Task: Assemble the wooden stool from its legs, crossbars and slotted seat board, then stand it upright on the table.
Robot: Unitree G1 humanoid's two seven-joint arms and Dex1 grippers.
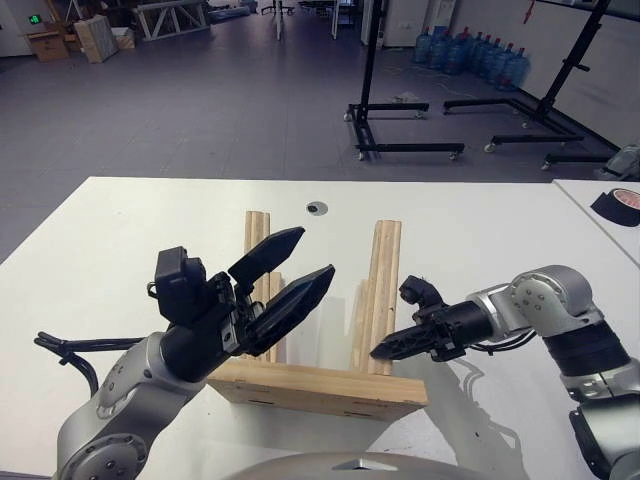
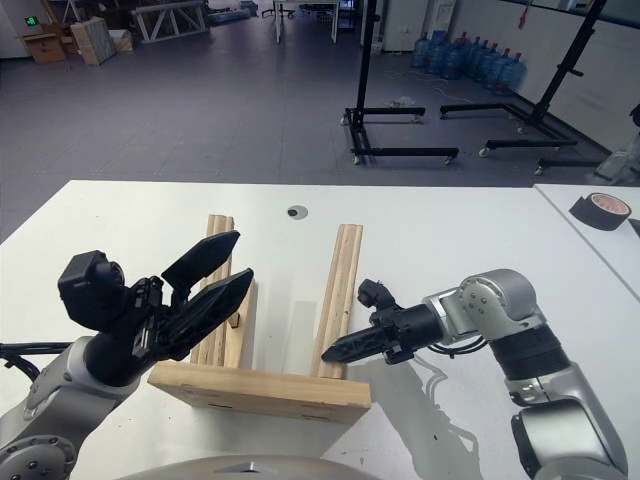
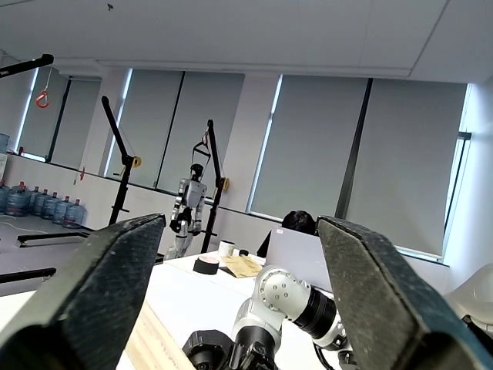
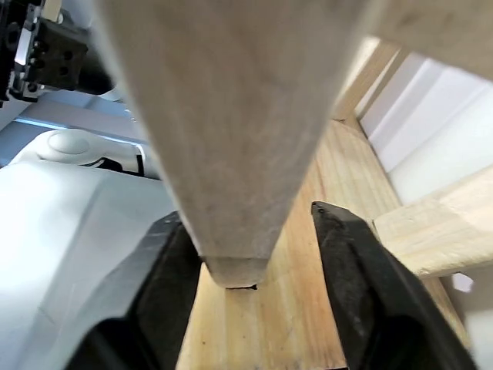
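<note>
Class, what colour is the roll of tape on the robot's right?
The tape is black; right eye view.

A: Quick look-over of the left arm [image 1: 130, 385]?
B: Silver-grey rounded joint shells, black wrist section. A black boxy camera block [image 1: 178, 275] sits on the wrist. A black cable bundle [image 1: 65, 352] runs by the elbow.
A: And the left gripper [image 1: 315, 252]?
B: All black, with two long, flat, tapered fingers [image 3: 100, 285]. The pad faces have a fine grain texture.
A: What about the right arm [image 1: 545, 295]?
B: Same silver shells, with a black ribbed sleeve below the elbow joint. A thin black cable [image 1: 500, 345] loops under the forearm and there's a small black module on the wrist.
A: And the right gripper [image 1: 380, 351]?
B: Black, narrowing to a point.
</note>
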